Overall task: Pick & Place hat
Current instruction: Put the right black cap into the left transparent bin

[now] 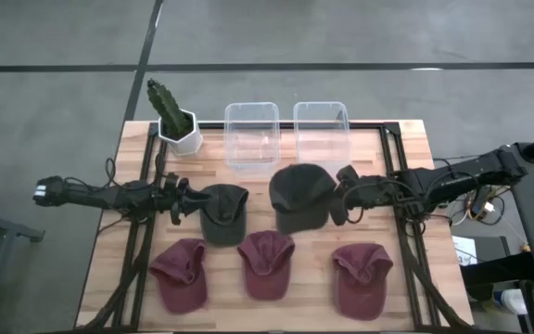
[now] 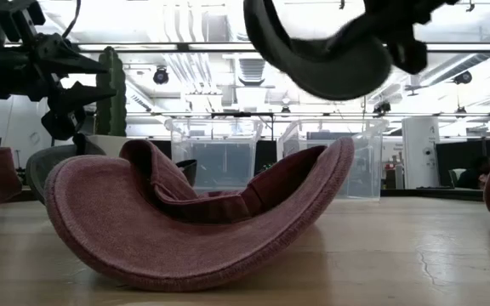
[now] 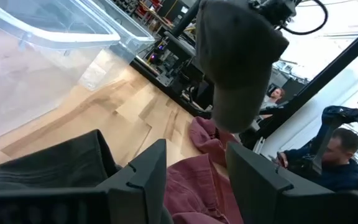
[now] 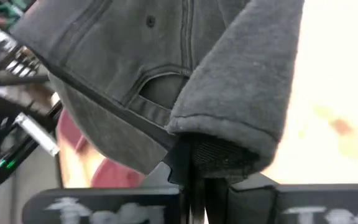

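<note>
My right gripper is shut on a dark grey cap and holds it in the air over the table's middle; the low view shows that cap well above the table. A second dark grey cap lies on the table left of it. My left gripper is open, just left of this second cap and raised above the table. In the left wrist view its fingers stand beside that cap. Three maroon caps lie in the near row. My right gripper pinches the dark grey cap's lower edge between its two fingers, beside the back opening. The fingers slant down from the table's right side. The cap is lifted clear and hangs out in front of the fingers.
Two clear plastic bins stand at the table's far side, with a potted cactus at the far left corner. Bare wood shows between bins and caps. People sit beyond the table.
</note>
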### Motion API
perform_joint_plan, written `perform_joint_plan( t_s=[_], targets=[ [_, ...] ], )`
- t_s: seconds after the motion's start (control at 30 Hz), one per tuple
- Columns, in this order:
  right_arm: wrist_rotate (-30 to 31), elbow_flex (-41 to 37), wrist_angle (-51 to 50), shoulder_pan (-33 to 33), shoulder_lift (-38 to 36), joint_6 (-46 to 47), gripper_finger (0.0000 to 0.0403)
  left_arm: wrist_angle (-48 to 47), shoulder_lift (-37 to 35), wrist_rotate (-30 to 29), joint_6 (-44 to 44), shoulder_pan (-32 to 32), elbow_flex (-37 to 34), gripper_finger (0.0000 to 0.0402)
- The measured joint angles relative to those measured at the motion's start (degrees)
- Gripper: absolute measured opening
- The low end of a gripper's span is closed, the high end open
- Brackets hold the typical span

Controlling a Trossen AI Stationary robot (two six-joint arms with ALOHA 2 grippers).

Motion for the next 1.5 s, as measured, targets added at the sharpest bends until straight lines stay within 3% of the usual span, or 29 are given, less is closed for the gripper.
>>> perform_joint_plan(
  t_s=[0.3, 0.53, 1.07, 1.33, 1.5],
  targets=[
    [12.79, 7.87, 0.06, 0.01, 7.58, -6.78, 0.0013, 6.28, 0.67, 0.03, 0.57, -0.02, 0.40, 0.0158],
    [15.37, 13.68, 0.13, 0.01, 14.40, -7.58, 0.0013, 6.39, 3.71, 0.47, 5.38, -0.02, 5.74, 0.0158],
    [28.01, 30.71, 0.26, 0.10, 27.71, -11.91, 0.0013, 6.42, 26.57, 1.96, 18.32, -0.28, 21.54, 0.0158],
    [29.72, 31.83, 0.15, 0.10, 29.50, -11.16, 0.0013, 6.16, 34.74, 1.97, 23.90, -0.35, 27.63, 0.0158],
    [29.78, 31.62, 0.00, 0.35, 29.18, -10.51, 0.0013, 6.98, 36.13, 1.76, 26.39, -0.35, 29.38, 0.0158]
  ],
)
